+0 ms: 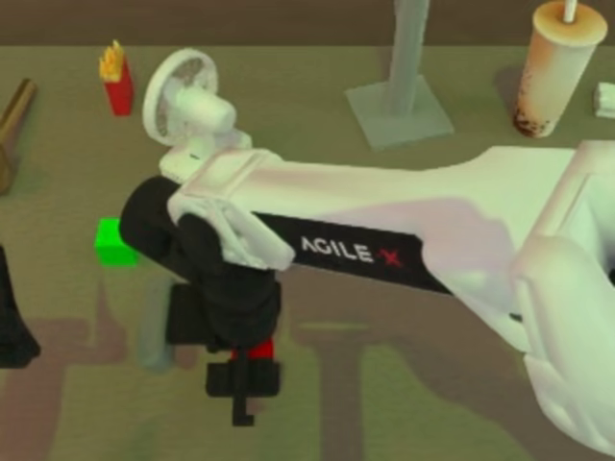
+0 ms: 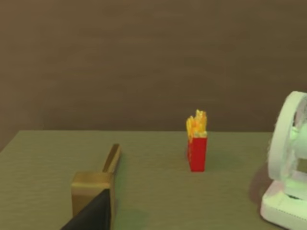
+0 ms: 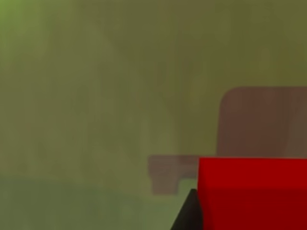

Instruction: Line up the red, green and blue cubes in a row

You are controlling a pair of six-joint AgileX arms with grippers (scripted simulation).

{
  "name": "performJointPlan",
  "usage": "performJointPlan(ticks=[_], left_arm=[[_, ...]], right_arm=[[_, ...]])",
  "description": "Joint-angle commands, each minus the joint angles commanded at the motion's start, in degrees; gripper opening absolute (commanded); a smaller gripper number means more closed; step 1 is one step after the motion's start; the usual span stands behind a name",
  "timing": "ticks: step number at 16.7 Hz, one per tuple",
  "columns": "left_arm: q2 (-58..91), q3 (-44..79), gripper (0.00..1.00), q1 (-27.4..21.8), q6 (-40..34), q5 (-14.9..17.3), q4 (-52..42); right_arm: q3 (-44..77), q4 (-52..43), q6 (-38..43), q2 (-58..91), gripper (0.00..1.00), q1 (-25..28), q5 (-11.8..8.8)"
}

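The red cube (image 1: pixel 255 351) shows as a sliver between the black fingers of my right gripper (image 1: pixel 245 375), left of the table's middle and towards the front. The right wrist view has the red cube (image 3: pixel 252 191) filling the corner against one dark finger (image 3: pixel 189 215), with its shadow on the table beneath. The gripper is shut on it. To the left sits the green cube (image 1: pixel 115 242), partly under the right arm's wrist. The blue cube is hidden. My left gripper (image 1: pixel 12 327) is parked at the left edge, open, with one finger (image 2: pixel 93 213) in its wrist view.
At the back left stand a red carton of fries (image 1: pixel 117 82) and a white fan (image 1: pixel 187 101). A wooden mallet (image 1: pixel 12 125) lies at the far left. A white stand (image 1: pixel 399 106) and a cup with a straw (image 1: pixel 557 67) are at the back right.
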Motion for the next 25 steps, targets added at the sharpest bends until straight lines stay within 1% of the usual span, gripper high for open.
performJointPlan(ticks=[12,13,22,25], left_arm=[[0.0,0.0,1.00,0.0,0.0,0.0,0.0],[0.0,0.0,1.00,0.0,0.0,0.0,0.0],[0.0,0.0,1.00,0.0,0.0,0.0,0.0],[0.0,0.0,1.00,0.0,0.0,0.0,0.0]], right_arm=[[0.0,0.0,0.0,0.0,0.98,0.0,0.0],[0.0,0.0,0.0,0.0,1.00,0.0,0.0],[0.2,-0.2,0.0,0.0,1.00,-0.1,0.0],[4.0,-4.3,0.0,-0.7,1.00,0.0,0.1]])
